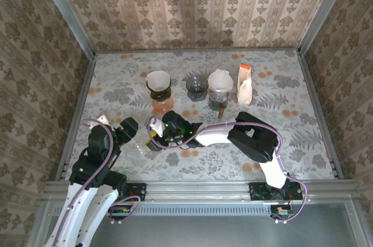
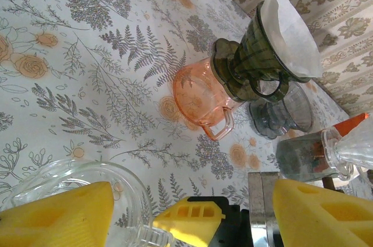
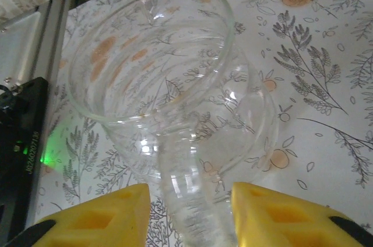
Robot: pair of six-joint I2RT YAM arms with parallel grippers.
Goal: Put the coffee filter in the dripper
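Observation:
A clear glass dripper (image 3: 152, 66) hangs tilted just above the table at the near left, its ribbed handle between the yellow fingers of my right gripper (image 3: 192, 218), which is closing on it. The dripper (image 1: 141, 142) holds no filter. My left gripper (image 2: 192, 218) stands wide open right beside it, with the dripper's rim (image 2: 87, 180) at its left finger and the right gripper's fingertip (image 2: 189, 218) between its pads. A white coffee filter (image 2: 291, 37) sits in a green dripper (image 1: 158, 87) on a pink server (image 2: 201, 98).
At the back middle stand a grey glass dripper (image 1: 197, 85), a clear dripper with a white filter (image 1: 220, 81) on a dark server, and a filter pack with an orange top (image 1: 245, 84). The right arm (image 1: 245, 133) stretches across the near table.

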